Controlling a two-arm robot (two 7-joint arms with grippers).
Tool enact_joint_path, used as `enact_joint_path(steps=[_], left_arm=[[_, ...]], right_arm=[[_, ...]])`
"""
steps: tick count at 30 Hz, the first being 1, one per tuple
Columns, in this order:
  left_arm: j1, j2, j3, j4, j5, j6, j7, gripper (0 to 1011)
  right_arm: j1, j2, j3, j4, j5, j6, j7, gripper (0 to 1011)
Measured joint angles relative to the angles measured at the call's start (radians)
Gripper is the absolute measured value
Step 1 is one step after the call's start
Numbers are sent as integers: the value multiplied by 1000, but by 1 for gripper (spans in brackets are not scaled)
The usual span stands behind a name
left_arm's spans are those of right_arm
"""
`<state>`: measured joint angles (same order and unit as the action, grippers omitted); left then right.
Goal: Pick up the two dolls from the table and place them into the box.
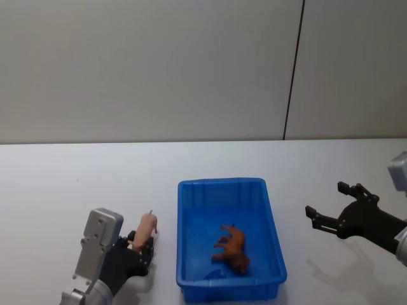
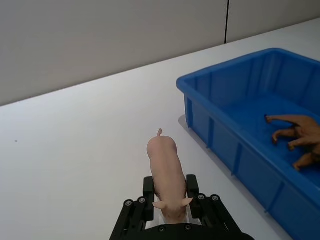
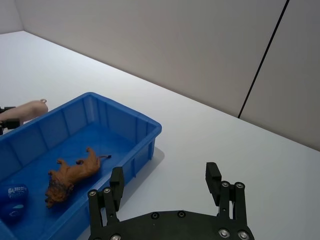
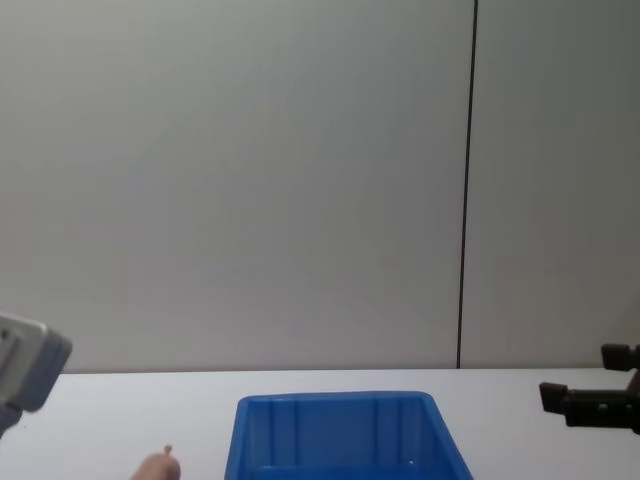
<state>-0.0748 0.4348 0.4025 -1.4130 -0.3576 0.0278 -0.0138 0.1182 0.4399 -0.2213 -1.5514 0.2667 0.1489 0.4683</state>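
A: What is held, and by which arm?

B: A pale pink pig doll (image 2: 165,172) is clamped between the fingers of the left gripper (image 2: 169,200), its curled tail pointing away from the wrist. In the head view the gripper (image 1: 138,249) is found at about 7 o'clock from the centre of the table (image 1: 76,184), just beside the left wall of the blue box (image 1: 191,241), and the pig (image 1: 145,227) is seen outside the rim, not yet over it.

A: And the other doll?

B: An orange-brown lion-like figure (image 1: 231,248) is lying on its side on the box floor, toward the near end. A small dark blue object (image 3: 12,206) is also seen in the near corner; what it is cannot be told.

A: The right arm?

B: The right gripper (image 1: 331,210) is held off at 3 o'clock of the box, well apart from it, above the table, fingers spread wide with nothing between them. It appears idle.

A: Which step is judged to be in hand?

B: The second doll has been grasped, and transport into the box is judged to be next. Whether the pig is already lifted clear of the table cannot be told for certain.

A: What is called for?

B: The pig must be raised above the thick rim, carried toward 3 o'clock until it is over the open floor, and only then released, preferably clear of the lion.
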Motion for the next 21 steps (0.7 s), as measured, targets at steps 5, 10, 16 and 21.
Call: enact_joint_path(steps=[5,10,16,21], left_arm=[[1,8,-9,-40,18,1,3,387],[-4,14,-19,-90,44,1,5,387],[-28,4,-23,-137,79,-4,-12,387],[-56,-20,-19,-152,104,-12,-43,387]], right_arm=[[0,0,0,0,0,0,0,1001],[0,0,0,0,0,0,0,1001],[0,0,0,0,0,0,0,1001],[0,0,0,0,0,0,0,1001]])
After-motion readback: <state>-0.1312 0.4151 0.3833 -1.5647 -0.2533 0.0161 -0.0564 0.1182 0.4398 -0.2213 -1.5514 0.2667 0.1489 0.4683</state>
